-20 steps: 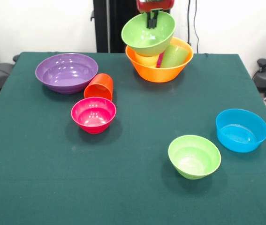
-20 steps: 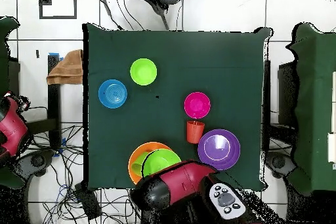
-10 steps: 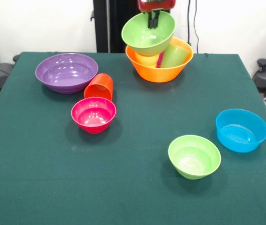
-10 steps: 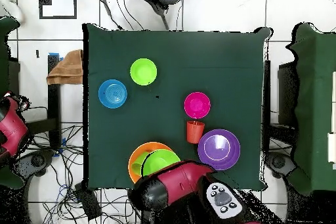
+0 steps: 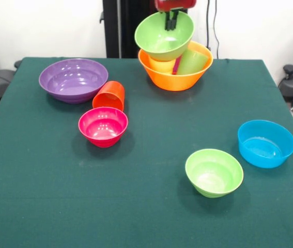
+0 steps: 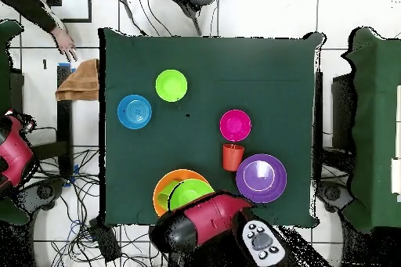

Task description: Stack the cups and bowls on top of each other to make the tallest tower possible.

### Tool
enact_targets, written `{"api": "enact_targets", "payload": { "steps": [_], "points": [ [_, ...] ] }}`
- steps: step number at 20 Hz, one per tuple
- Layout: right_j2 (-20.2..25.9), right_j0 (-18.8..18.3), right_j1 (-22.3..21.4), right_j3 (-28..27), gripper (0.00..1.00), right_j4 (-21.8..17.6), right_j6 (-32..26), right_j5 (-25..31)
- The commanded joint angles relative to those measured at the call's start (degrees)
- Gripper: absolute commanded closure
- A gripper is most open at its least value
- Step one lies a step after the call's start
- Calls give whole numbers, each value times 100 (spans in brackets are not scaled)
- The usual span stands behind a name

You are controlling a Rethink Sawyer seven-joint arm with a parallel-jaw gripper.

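The tower stands at the table's far side: a large orange bowl (image 5: 174, 80) (image 6: 166, 180) holds a yellow cup (image 5: 162, 65), a light green cup (image 5: 193, 62) and a sliver of a magenta cup (image 5: 176, 66). A large light green bowl (image 5: 162, 39) (image 6: 192, 193) sits tilted on them. My gripper (image 5: 171, 19) is shut just inside its far rim; in the overhead view the arm hides it. An orange-red cup (image 5: 110, 95) (image 6: 232, 156) lies on its side between the purple bowl (image 5: 74, 80) (image 6: 261, 178) and the pink-red bowl (image 5: 103, 126) (image 6: 235, 125).
A small light green bowl (image 5: 214, 172) (image 6: 171, 85) and a blue bowl (image 5: 266, 143) (image 6: 135, 112) stand apart near the front right. Off the table, a person's hand (image 6: 63, 42) reaches toward a brown cloth (image 6: 78, 82).
My gripper and the large light green bowl have shifted slightly. A person's arm has come into the overhead view at the upper left.
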Motion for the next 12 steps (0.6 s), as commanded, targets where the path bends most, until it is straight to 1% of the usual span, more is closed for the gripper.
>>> {"api": "enact_targets", "payload": {
  "steps": [1, 2, 6, 10, 12],
  "points": [
    [710, -439, -914, 624, 100, 308, -517, 16],
    [803, -538, -1134, 741, 100, 375, -635, 62],
    [1106, -793, -1680, 1015, 100, 576, -797, 102],
    [1240, -892, -1913, 1080, 100, 551, -784, 64],
    [1331, -961, -2020, 1129, 100, 605, -793, 70]
  ]
}}
